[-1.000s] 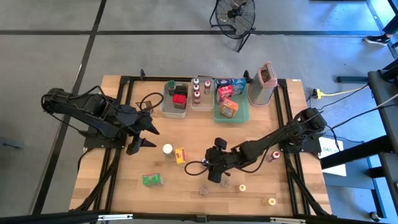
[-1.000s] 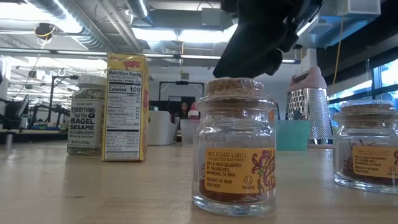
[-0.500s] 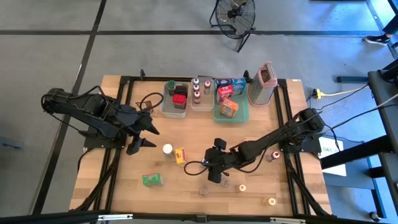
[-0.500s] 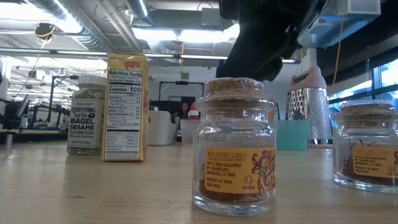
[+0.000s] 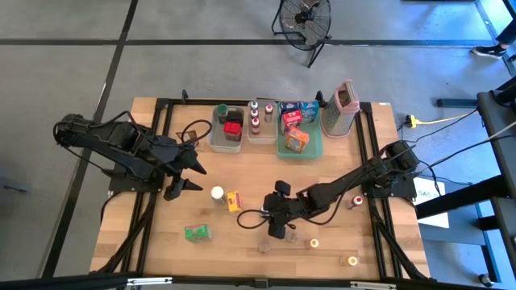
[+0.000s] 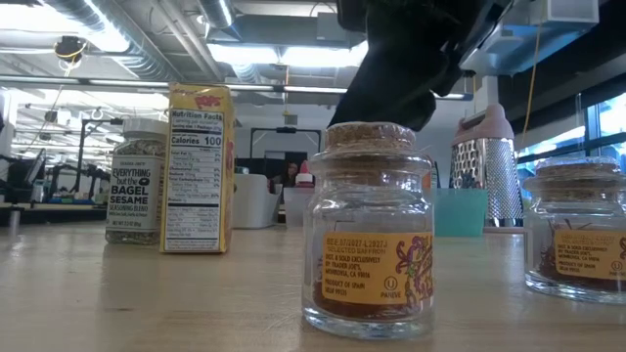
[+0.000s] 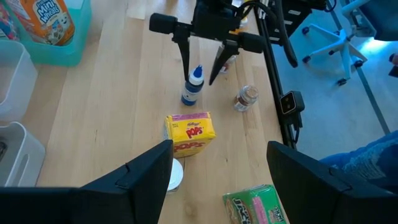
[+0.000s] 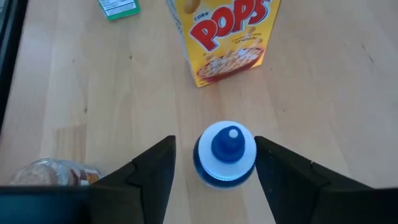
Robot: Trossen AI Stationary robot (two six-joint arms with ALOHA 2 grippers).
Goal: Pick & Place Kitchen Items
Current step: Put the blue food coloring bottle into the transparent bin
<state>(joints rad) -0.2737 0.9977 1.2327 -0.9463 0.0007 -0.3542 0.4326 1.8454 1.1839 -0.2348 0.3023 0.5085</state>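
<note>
A small blue bottle with a white collar and blue cap (image 8: 225, 152) stands upright on the table; it also shows in the left wrist view (image 7: 193, 88). My right gripper (image 8: 214, 146) is open above it and points down, with one finger on either side of its top (image 7: 202, 71); no touch shows. In the high view my right gripper (image 5: 276, 224) covers the bottle. A yellow Pops box (image 5: 234, 201) stands just to the bottle's left. My left gripper (image 5: 198, 176) is open and empty at the table's left.
A white-lidded seasoning jar (image 5: 217, 193) stands beside the Pops box, with a green box (image 5: 197, 233) nearer the front. Cork-topped jars (image 6: 370, 230) (image 5: 349, 259) stand near the front edge and a red-capped bottle (image 5: 355, 201) at right. Tubs (image 5: 227, 137), a green tray (image 5: 313, 149) and a grater (image 5: 343, 109) line the far edge.
My right gripper has crept slightly toward the table's left and near edge and come a little lower over the blue bottle. Its fingers stay open.
</note>
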